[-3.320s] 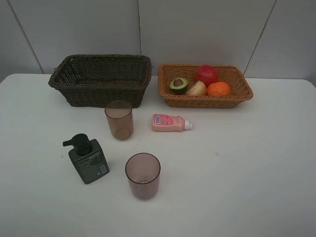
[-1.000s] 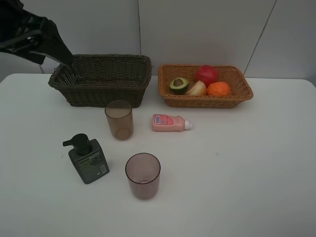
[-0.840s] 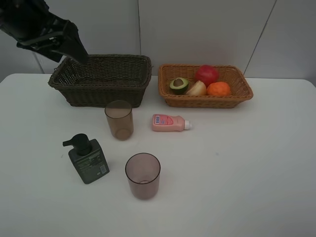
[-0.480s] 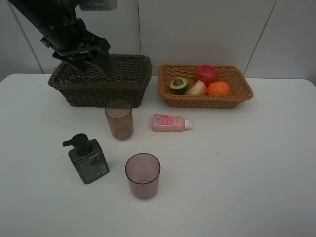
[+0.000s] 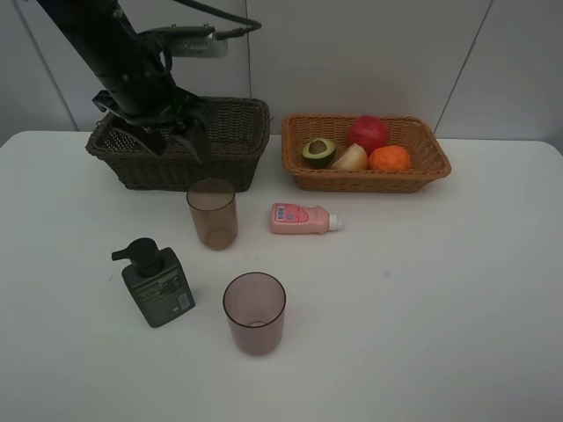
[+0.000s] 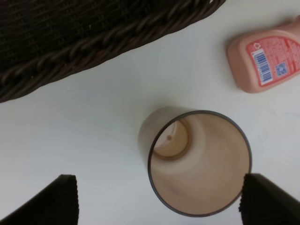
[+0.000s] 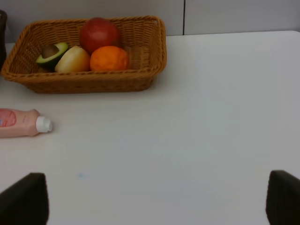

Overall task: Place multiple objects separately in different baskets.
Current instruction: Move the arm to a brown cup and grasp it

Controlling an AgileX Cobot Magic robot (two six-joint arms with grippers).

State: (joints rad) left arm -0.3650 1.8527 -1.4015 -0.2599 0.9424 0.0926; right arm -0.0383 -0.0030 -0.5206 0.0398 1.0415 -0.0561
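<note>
Our left pincer [image 5: 172, 141] hangs wide and empty. Directly under it one brownish cup [image 6: 200, 163] stands upright, w/ the dark basket [image 6: 70, 51] rim just beyond and the pink bottle [image 6: 265, 58] lying off to one side. Pump bottle [image 5: 157, 286] and 2nd cup [image 5: 254, 312] sit farther out. Right pincer [image 7: 154, 199] is also wide and empty; ahead of it we see the tan basket [image 7: 93, 84] w/ apple [image 7: 98, 33], tangerine [image 7: 109, 58], peach fruit [image 7: 72, 59] and avocado half [image 7: 51, 52]. White table [image 7: 211, 117], grey panelled wall [image 5: 352, 53].

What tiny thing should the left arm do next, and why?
Probably lower straight down. The left gripper is open and hovers above the upright cup next to the dark basket. The cup sits between its two sides in the wrist view, so it could likely straddle the cup before closing.
</note>
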